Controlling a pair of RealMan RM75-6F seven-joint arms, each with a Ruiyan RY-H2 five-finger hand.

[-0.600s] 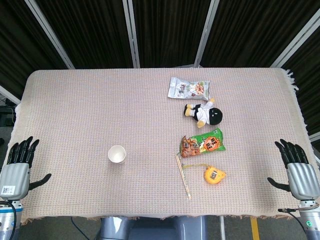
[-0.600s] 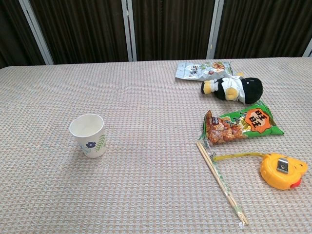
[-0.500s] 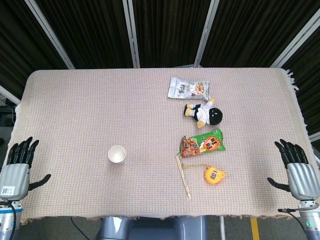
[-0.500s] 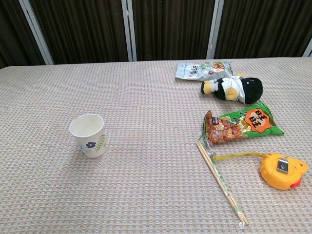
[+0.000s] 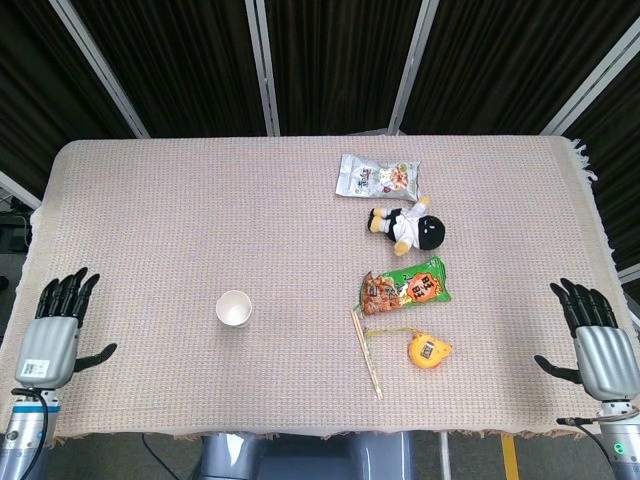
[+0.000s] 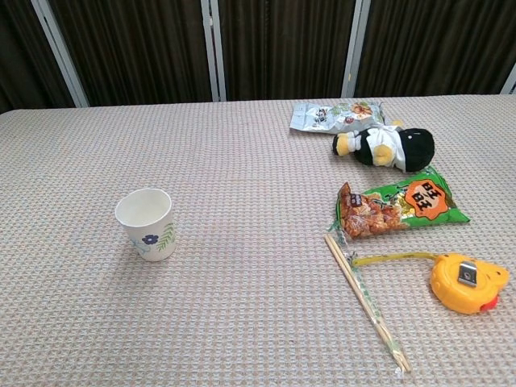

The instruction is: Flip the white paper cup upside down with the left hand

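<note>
1. The cup (image 6: 146,222) stands upright, mouth up, white with a small blue flower print, well left of the chopsticks (image 6: 367,301).
2. Only the head view shows the left hand (image 5: 58,338) and right hand (image 5: 595,344), both empty, fingers spread.

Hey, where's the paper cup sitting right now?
The paper cup stands upright, mouth up, on the table's left half, alone; the chopsticks lie well to its right, the left hand far off at the left edge.

Matt paper cup (image 6: 146,223), rough woven tablecloth (image 6: 242,161), glossy plastic snack bag (image 6: 399,207).
</note>
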